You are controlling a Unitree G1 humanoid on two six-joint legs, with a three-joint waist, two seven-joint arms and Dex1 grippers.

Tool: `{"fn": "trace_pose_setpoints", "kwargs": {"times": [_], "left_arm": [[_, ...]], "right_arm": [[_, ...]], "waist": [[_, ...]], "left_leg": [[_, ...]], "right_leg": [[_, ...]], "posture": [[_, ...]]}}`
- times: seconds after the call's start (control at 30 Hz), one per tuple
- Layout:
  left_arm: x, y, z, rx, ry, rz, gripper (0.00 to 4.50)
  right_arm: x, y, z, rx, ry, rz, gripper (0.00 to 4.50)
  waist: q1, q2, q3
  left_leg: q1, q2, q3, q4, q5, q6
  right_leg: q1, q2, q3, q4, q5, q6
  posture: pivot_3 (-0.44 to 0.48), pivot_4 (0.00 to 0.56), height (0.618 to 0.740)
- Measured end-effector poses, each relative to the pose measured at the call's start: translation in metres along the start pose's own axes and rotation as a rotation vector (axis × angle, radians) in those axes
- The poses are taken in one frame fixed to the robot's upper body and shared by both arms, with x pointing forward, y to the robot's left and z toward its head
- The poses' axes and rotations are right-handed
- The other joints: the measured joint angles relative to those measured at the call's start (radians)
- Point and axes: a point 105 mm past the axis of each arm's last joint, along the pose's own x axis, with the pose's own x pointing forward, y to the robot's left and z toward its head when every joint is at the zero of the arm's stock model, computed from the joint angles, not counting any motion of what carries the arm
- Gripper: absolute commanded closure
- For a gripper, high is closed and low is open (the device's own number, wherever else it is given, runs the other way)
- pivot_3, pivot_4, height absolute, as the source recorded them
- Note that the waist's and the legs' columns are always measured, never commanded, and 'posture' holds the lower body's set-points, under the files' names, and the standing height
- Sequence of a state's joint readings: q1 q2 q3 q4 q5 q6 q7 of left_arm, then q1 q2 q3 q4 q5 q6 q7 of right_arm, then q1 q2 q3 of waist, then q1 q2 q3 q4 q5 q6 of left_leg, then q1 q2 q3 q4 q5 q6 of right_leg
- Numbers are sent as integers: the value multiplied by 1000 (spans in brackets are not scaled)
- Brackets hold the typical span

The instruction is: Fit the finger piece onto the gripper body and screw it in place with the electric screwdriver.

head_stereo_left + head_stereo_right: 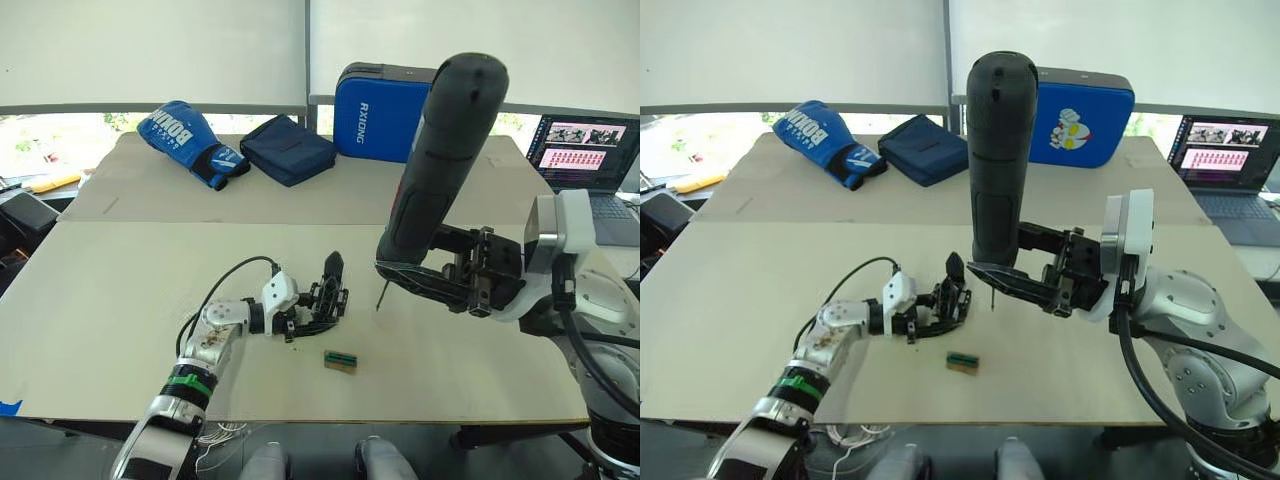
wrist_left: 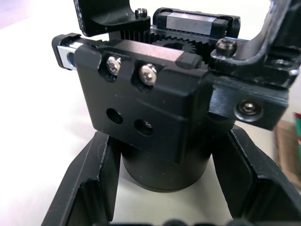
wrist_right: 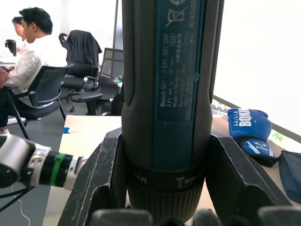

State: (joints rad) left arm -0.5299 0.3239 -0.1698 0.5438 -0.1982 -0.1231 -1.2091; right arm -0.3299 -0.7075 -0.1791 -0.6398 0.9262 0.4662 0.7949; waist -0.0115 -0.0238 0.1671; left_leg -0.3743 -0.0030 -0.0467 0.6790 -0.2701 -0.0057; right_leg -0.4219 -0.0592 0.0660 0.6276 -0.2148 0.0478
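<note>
Beige worktop (image 1: pixel 120 300): the gripper body (image 2: pixel 150 108) is clamped upright in the left pincer (image 1: pixel 325 300); the electric screwdriver (image 1: pixel 435 160) is gripped upright in the right pincer (image 1: pixel 425 280), bit just beside the body.

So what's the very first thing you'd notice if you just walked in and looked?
The thick black electric screwdriver stands upright above the middle of the table, clamped in the right gripper, its thin metal bit pointing down. Just beside it, the left gripper holds the chunky black gripper body with silvery screws. At the table's far edge lies a bright blue boxing glove.
</note>
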Motion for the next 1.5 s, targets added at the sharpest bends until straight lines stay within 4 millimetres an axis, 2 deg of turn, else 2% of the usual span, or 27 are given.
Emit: {"fn": "trace_pose_setpoints", "kwargs": {"times": [0.27,0.33,0.4,0.43,0.63,0.9,1.03,1.37,1.5], "left_arm": [[-3,7,-2,53,-2,-93,2197],[-3,8,-2,46,-8,-91,1132],[-3,9,-2,36,-25,-78,271],[-2,9,-2,39,-29,-74,19],[-5,9,-2,50,-54,-22,19],[-11,-7,-3,47,-63,84,19],[-4,-17,-2,37,-55,122,19],[4,-15,-2,17,-26,168,19],[6,-11,-2,9,-14,169,1861]], "right_arm": [[-2,0,-2,7,13,-6,2595],[-2,0,-2,7,13,-6,2595],[-2,0,-3,9,13,-7,2595],[-3,0,-3,10,14,-8,2595],[-3,0,-4,13,15,-9,2595],[-3,1,-3,15,14,-6,2595],[-3,1,-3,17,11,-6,2595],[0,1,2,7,-6,8,2595],[1,1,4,6,-11,14,2595]], "waist": [[-2,0,0],[-1,0,0],[-1,0,0],[-1,0,0],[-2,0,0],[-3,0,0],[2,0,0],[4,0,0],[6,0,0]], "left_leg": [[-1,0,0,0,0,0],[-1,0,0,0,0,0],[-1,0,0,0,0,0],[-1,0,-1,0,0,0],[-1,0,-1,0,0,0],[0,0,-1,0,0,0],[0,0,-2,0,0,0],[1,0,-1,0,0,0],[1,0,-1,1,0,0]], "right_leg": [[-1,0,0,0,0,0],[0,0,0,0,0,0],[0,0,0,0,0,0],[0,0,0,1,0,0],[0,0,0,1,0,0],[-1,0,0,1,0,0],[0,0,0,1,0,0],[1,0,0,1,0,0],[1,0,0,1,0,0]], "posture": [[0,150,740],[0,150,740],[0,150,740],[0,150,740],[0,150,740],[0,150,740],[0,150,740],[0,150,740],[0,150,740]]}}
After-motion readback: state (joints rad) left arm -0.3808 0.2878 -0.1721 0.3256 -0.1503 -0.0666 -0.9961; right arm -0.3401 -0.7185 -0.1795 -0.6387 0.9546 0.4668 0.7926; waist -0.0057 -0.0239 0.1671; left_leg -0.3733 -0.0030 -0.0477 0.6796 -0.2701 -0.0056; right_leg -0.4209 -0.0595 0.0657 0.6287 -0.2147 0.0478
